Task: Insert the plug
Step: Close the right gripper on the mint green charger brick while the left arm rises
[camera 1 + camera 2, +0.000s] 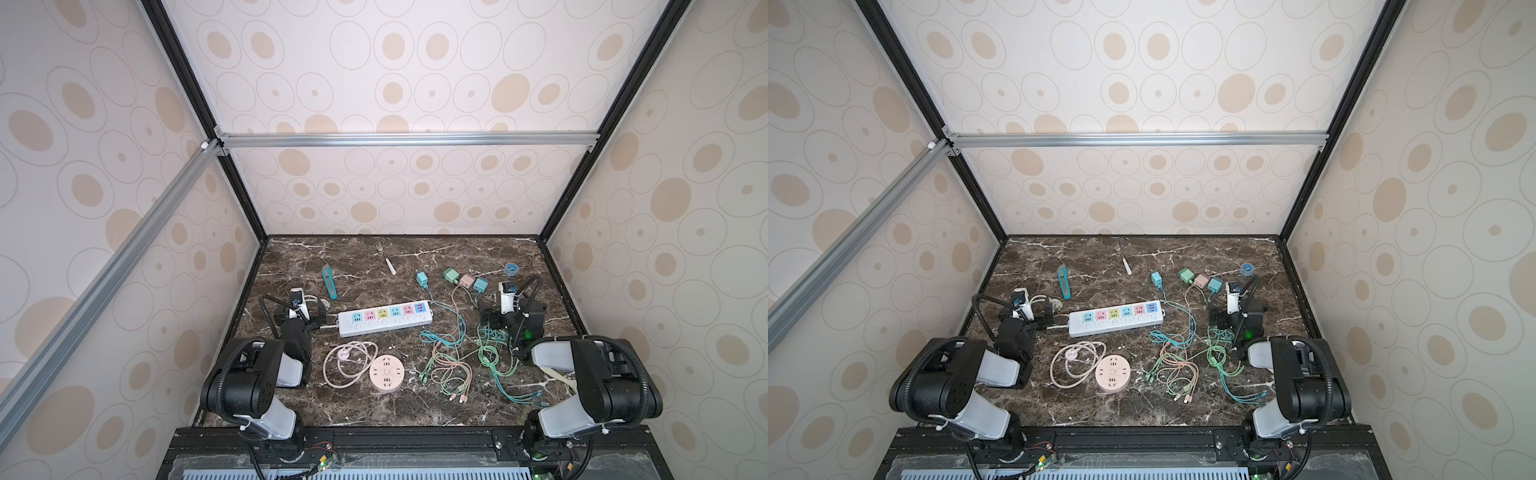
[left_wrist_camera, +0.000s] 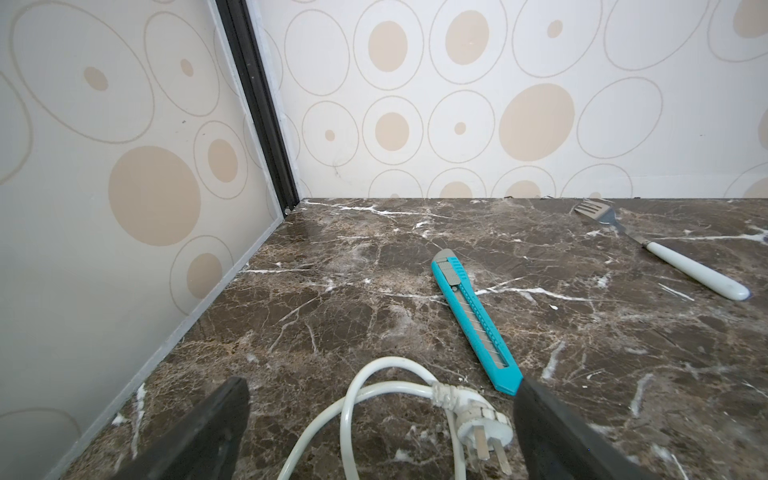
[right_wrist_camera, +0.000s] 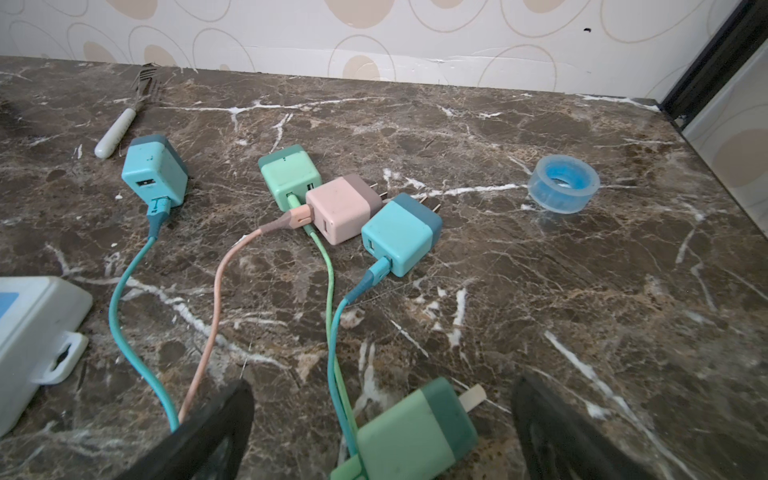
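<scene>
A boxy green plug (image 3: 415,432) lies on the veined marble table (image 3: 540,291) between the spread jaws of the right end effector (image 3: 382,382), flat prongs angled toward the right wall; the left end effector (image 2: 382,382) gapes too

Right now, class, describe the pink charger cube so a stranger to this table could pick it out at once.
Start at the white power strip on the marble table, then look past its right end, toward the back wall, to three charger cubes in a row. The pink charger cube is the middle one, between a green cube and a blue cube; it alone is pink.
</scene>
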### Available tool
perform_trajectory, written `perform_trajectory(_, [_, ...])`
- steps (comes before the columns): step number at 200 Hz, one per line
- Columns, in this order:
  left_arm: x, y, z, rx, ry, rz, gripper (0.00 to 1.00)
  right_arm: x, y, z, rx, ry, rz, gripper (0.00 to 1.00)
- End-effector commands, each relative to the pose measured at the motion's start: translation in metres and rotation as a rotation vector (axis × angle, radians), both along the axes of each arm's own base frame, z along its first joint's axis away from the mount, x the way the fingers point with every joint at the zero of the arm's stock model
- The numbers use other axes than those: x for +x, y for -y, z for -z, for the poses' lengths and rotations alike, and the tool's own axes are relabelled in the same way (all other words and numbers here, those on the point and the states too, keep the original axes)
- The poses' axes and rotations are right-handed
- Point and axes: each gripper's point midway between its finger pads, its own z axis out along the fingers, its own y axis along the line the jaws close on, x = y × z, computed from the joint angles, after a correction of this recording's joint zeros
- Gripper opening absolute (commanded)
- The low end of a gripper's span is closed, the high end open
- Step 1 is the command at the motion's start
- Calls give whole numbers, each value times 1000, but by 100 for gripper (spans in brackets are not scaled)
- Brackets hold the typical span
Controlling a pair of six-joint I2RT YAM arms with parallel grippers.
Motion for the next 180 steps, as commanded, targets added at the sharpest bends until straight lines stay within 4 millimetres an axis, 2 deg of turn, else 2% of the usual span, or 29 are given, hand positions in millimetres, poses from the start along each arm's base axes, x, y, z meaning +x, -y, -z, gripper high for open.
perform_trajectory(1, [4, -5, -24, 9, 42, -42, 99, 4, 11, -24, 3, 16, 60, 100])
perform_trajectory(20, [2, -4, -37, 30, 47, -74, 99, 0, 27, -30, 27, -12, 174, 99])
perform_trajectory(46, [1, 2, -60, -3, 50, -86, 99, -9, 30, -40, 72, -106, 232, 94])
perform_trajectory(70, [0, 18, -84, -36, 70, -27, 99, -19, 37, -53, 118, -133, 305, 91])
perform_trajectory(86, [-1, 29, -93, -35, 53, 5, 99, -25, 42, -58, 138, -165, 353, 90])
perform_trajectory(121, [1, 55, -104, -42, -43, 74, 99, -43, 41, -52, 204, -313, 421, 85])
perform_trajectory(176, [-4, 102, -118, -54, -97, 232, 99, -60, 23, -29, 310, -453, 420, 76])
perform_trajectory(180, [-6, 105, -114, -51, -121, 245, 99, -60, 21, -28, 314, -457, 417, 75])
